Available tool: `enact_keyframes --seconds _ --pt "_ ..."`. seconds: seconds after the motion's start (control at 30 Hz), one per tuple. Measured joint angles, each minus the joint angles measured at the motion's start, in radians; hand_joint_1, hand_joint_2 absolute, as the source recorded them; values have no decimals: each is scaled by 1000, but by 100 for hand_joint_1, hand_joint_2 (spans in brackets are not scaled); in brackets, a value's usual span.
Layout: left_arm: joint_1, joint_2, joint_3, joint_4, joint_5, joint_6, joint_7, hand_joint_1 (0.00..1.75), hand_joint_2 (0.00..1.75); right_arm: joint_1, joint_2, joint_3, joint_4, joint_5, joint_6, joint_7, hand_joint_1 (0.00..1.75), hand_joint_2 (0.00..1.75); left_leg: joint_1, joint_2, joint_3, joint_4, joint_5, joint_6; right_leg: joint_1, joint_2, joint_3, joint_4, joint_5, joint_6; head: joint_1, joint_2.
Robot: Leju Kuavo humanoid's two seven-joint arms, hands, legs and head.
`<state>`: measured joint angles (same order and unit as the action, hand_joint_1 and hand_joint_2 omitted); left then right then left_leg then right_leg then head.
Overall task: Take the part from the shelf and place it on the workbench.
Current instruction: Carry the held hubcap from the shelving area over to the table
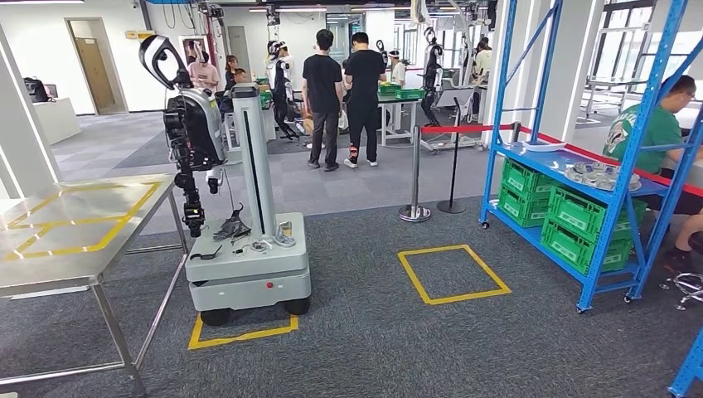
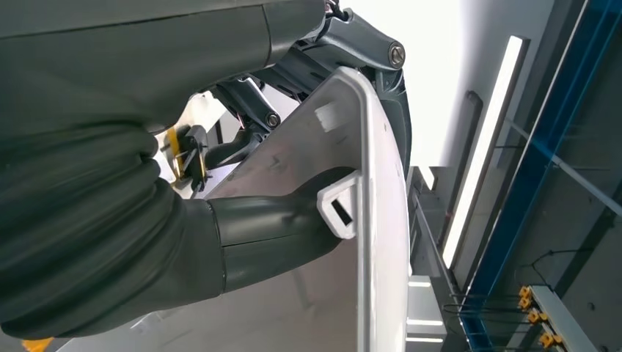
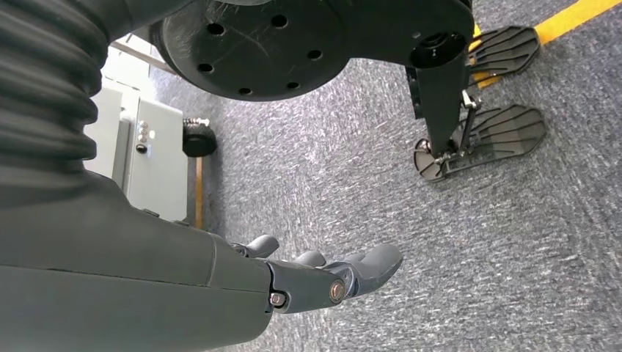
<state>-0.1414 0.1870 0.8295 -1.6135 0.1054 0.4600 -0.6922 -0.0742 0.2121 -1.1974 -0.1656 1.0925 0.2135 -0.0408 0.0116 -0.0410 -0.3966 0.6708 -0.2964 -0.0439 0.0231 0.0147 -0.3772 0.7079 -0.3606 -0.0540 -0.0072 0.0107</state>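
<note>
Where carpet (image 1: pixel 390 332) spreads, workbench (image 1: pixel 75 224) seemingly bare.

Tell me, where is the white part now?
In the left wrist view, the left hand grips the white part, its thumb pressed across the face.

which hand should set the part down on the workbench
Left. The left hand already grips the white part, thumb across its face. The right hand hangs empty over the carpet, fingers apart. In the head view, the metal workbench stands on the robot's left.
</note>
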Motion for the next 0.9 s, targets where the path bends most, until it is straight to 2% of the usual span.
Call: enact_keyframes --seconds 0.2,0.37,0.43,0.7,0.9 --pt "15 -27 -13 -40 -16 -5 1 175 175 0 0 2 0 5 10 -2 0 175 0 0 -9 14 -5 2 0 0 -7 12 -4 0 0 0" --pt "31 -34 -15 -54 -25 -5 1 175 175 0 -3 5 0 5 15 -4 0 175 1 0 -76 122 -50 1 1 0 -70 115 -48 1 0 0" --pt "38 -34 -15 -59 -24 -5 1 175 175 0 -3 5 0 5 14 -3 0 175 1 0 -91 148 -61 2 1 0 -84 139 -59 1 0 0" --pt "52 -39 -15 -87 -14 -7 2 175 175 0 -5 9 0 14 15 -6 0 175 0 0 -95 152 -63 2 1 -1 -86 141 -60 2 0 0" --pt "59 -39 -15 -108 -14 -7 8 175 175 0 -5 21 0 20 18 -15 0 175 0 -1 -87 134 -55 4 1 -1 -78 123 -52 4 0 0"
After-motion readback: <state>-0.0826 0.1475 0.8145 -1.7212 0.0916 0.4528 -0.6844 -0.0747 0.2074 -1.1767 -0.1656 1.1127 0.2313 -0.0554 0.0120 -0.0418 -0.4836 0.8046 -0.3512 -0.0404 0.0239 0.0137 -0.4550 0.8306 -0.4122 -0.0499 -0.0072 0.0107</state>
